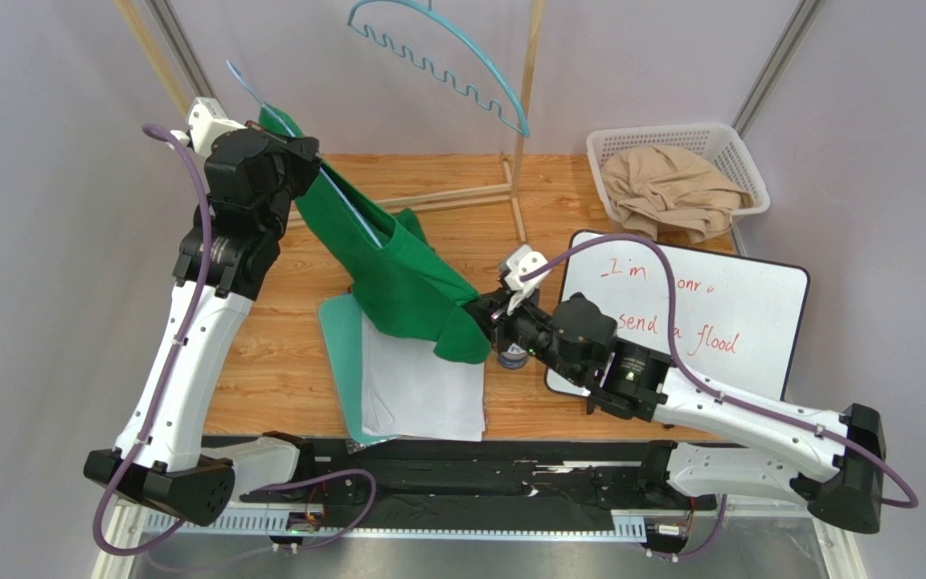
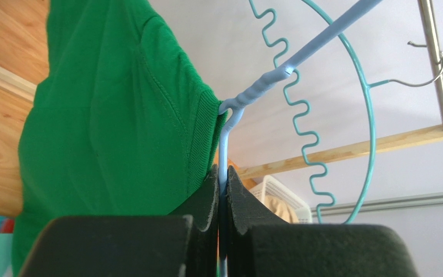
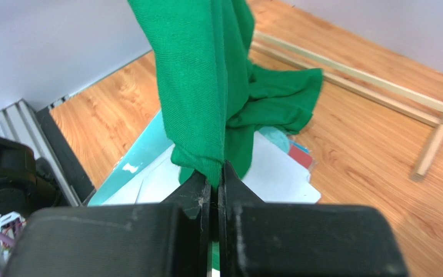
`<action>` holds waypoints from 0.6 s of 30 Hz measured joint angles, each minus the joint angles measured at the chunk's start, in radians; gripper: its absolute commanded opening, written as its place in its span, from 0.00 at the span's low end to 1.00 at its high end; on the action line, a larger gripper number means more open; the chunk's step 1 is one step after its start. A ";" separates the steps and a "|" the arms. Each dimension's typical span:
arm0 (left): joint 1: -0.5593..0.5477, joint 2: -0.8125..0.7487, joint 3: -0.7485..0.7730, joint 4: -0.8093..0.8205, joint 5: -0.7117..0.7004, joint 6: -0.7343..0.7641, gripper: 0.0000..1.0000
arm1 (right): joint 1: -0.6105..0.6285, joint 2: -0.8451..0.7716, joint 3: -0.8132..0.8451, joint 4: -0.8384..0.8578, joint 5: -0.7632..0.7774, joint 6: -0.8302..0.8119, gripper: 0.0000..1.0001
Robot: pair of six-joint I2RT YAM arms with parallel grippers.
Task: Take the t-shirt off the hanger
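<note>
A green t-shirt point(image 1: 395, 272) hangs slantwise from a light-blue wire hanger point(image 1: 242, 87) held up at the back left. My left gripper point(image 1: 290, 157) is shut on the hanger's wire point(image 2: 224, 156) just beside the ribbed collar point(image 2: 203, 138). The shirt point(image 3: 206, 81) trails down to the table's middle, where my right gripper point(image 1: 484, 316) is shut on its cloth. The hanger's lower bar is hidden inside the cloth.
A teal wavy hanger point(image 1: 456, 60) hangs on a wooden rack point(image 1: 522, 109) at the back. A white basket point(image 1: 722, 151) with tan cloth sits back right. A whiteboard point(image 1: 734, 314) lies under the right arm. White and teal sheets point(image 1: 420, 386) lie below the shirt.
</note>
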 measured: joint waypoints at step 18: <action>0.023 -0.007 0.024 0.042 0.394 -0.299 0.00 | -0.145 0.207 0.169 -0.018 -0.010 0.053 0.00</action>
